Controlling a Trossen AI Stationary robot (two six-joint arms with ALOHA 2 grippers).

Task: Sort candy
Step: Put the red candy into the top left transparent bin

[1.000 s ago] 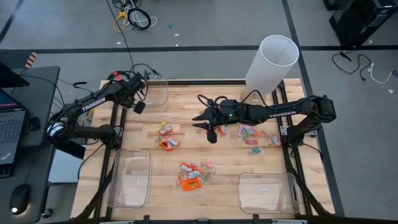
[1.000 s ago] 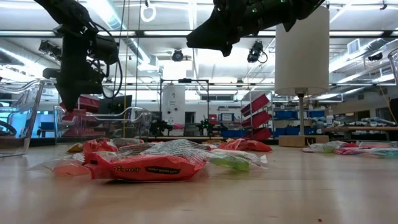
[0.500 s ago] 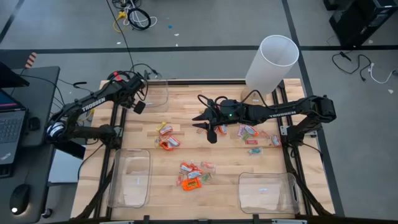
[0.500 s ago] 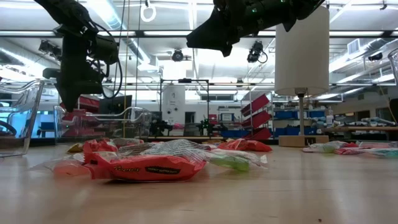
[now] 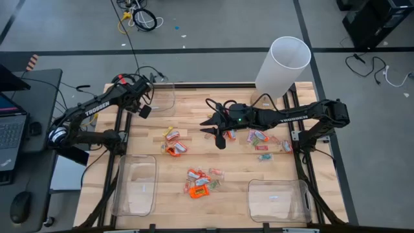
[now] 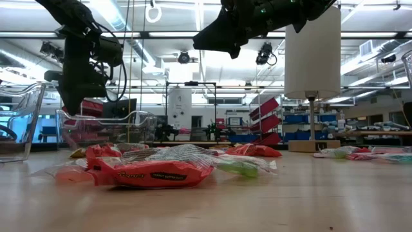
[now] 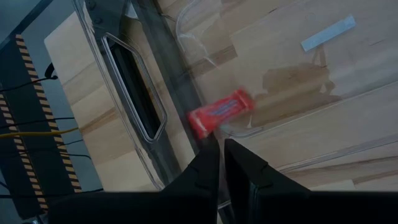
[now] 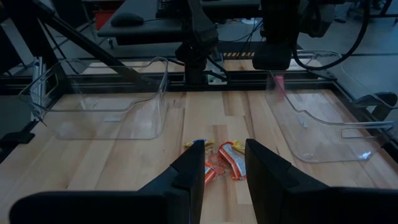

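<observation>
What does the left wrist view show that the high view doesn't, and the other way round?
Left wrist only: a red candy blurred just beyond the left end effector, over the clear bin.
High only: three candy clusters, the white cylinder, the right end effector above mid-table.
Both: that far-left bin and the wooden table.

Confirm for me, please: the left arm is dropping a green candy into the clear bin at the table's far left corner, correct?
Not quite. The left wrist view shows the candy is red, not green. It sits just ahead of the left gripper over the clear bin at that corner.
</observation>
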